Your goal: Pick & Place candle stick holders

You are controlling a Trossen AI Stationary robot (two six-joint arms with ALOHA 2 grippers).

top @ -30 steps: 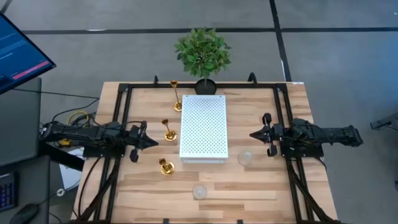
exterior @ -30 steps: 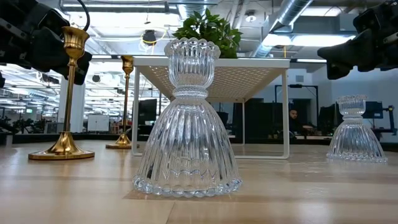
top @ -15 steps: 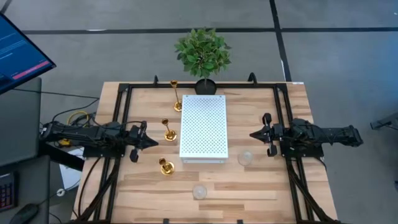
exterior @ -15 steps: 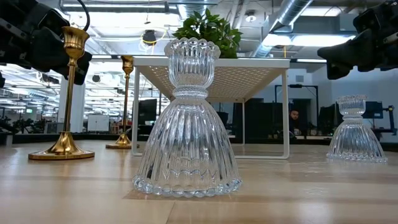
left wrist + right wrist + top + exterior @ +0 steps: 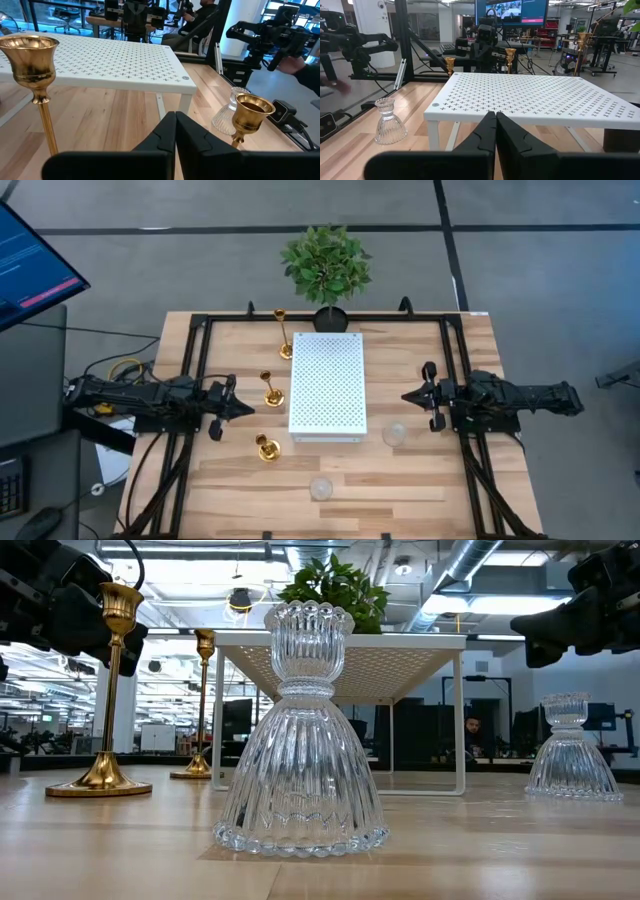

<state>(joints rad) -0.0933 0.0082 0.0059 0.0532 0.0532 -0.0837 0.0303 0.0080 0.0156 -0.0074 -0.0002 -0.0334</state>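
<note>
Nothing has shifted since a moment ago: both arms hang where they were and every holder stands in its old spot.

Biggest on the wooden table [image 5: 420,350] is the white perforated stand [image 5: 327,385], sitting midway between the two grippers. Behind it, at the table's far edge, is the potted plant [image 5: 326,265].

Left gripper [image 5: 246,409] hovers just left of the stand with its fingers pressed together, holding nothing. Right gripper [image 5: 407,396] hovers just right of the stand, its tips also closed on nothing.

Of the three gold holders, the tallest one [image 5: 284,335] stands well beyond the left gripper, near the stand's far left corner. The middle gold holder [image 5: 269,389] stands just ahead of the left gripper's tips, between them and the stand. The shortest gold holder [image 5: 266,447] sits near that gripper, toward the front of the table.

One glass holder [image 5: 395,434] rests near the right gripper, by the stand's front right corner. The other glass holder [image 5: 321,488] stands well apart from both grippers, by the front edge.
</note>
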